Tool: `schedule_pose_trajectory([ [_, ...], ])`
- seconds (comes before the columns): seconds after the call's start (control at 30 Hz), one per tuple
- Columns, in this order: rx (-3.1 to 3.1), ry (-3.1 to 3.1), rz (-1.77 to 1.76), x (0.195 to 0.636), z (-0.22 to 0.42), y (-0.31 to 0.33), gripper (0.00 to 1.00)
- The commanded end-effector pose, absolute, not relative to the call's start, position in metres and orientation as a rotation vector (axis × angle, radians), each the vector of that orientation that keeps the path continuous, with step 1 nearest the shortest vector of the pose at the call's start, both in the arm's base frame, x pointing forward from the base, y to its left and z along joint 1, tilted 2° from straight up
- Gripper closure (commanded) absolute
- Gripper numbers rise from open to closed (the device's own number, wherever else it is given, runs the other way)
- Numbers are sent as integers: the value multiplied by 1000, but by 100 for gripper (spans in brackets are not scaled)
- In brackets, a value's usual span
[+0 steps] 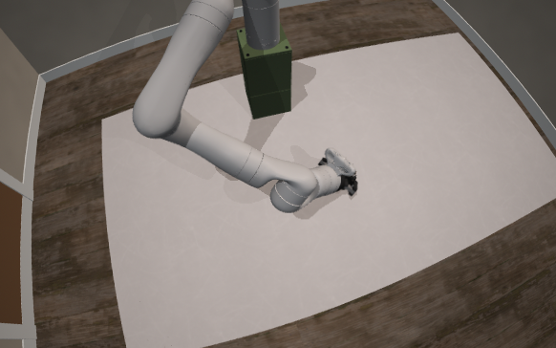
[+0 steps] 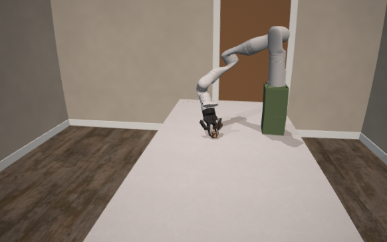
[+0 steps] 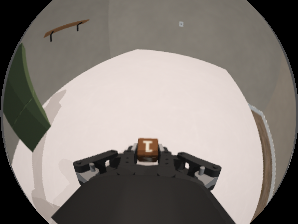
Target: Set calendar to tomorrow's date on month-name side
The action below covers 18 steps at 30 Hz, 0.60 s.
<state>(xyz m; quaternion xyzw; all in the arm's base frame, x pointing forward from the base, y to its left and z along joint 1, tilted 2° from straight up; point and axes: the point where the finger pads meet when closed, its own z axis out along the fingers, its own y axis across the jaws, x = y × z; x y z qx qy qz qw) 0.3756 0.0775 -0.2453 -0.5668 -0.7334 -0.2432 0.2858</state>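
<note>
A brown cube (image 2: 214, 134) (image 3: 148, 147) with a white digit that looks like a 1 on the face toward the wrist camera is between my fingertips. My gripper (image 2: 213, 131) (image 3: 147, 149) is shut on this cube, low over the white surface; whether the cube touches the surface I cannot tell. In the exterior view, the brown piece that shows at the fingertips is this same cube. The arm hides the calendar in the top view. The month side and the other cube's digit are not readable.
The green pedestal (image 1: 267, 81) (image 2: 274, 110) (image 3: 24, 107) carries the arm's base. The white surface (image 1: 399, 119) (image 2: 225, 186) (image 3: 150, 90) lies under the gripper, with wooden floor (image 1: 447, 296) (image 2: 88, 166) beyond its edges.
</note>
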Motion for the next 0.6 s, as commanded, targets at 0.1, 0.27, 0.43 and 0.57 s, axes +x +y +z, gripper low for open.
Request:
schedule_pose_trajectory([
  [0.1,-1516,-1961,-651,376,-246,78,74],
  [0.27,-1516,-1961,-651,376,-248,78,74],
  [0.43,-1516,-1961,-651,376,-248,78,74],
  [0.57,-1516,-1961,-651,376,-248,78,74],
])
